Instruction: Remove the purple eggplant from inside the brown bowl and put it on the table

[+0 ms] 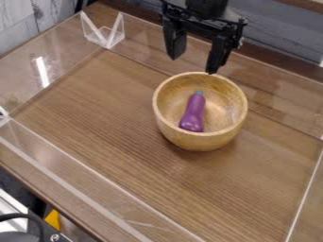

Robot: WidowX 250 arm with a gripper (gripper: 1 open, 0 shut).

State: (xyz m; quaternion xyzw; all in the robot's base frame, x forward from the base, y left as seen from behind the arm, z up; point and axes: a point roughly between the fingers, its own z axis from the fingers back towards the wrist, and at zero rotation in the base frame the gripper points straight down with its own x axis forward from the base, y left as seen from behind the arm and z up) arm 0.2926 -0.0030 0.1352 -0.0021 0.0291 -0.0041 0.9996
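Pincer (195, 49) hangs above the far rim of the bowl, pointing down, fingers apart, nothing between them. Black fingers, one tip nearly level with the rim top on the far right side; cannot tell whether it touches the wood or only overlaps it in this view.

Left to right across the scene:

- Far left: clear acrylic wall (38, 66) along the table edge, with a small folded clear piece (104, 30) standing near the back corner. Well apart from the work.
- Left and middle: the table (89, 142), brown wood grain, bare on this side. Plenty of open surface for a set-down.
- Right of middle: the brown bowl (172, 130), upright, thick walled, sitting flat on the table.
- Inside it: the purple eggplant (194, 112), lying on the bowl floor, long axis running roughly front to back, fatter end toward the near side. Not held.

Progress, as judged: no part of the removal is done. Eggplant is in the bowl, ungrasped. Left to do: lower into the bowl, close on the eggplant, lift clear of the rim, carry to open table, release.
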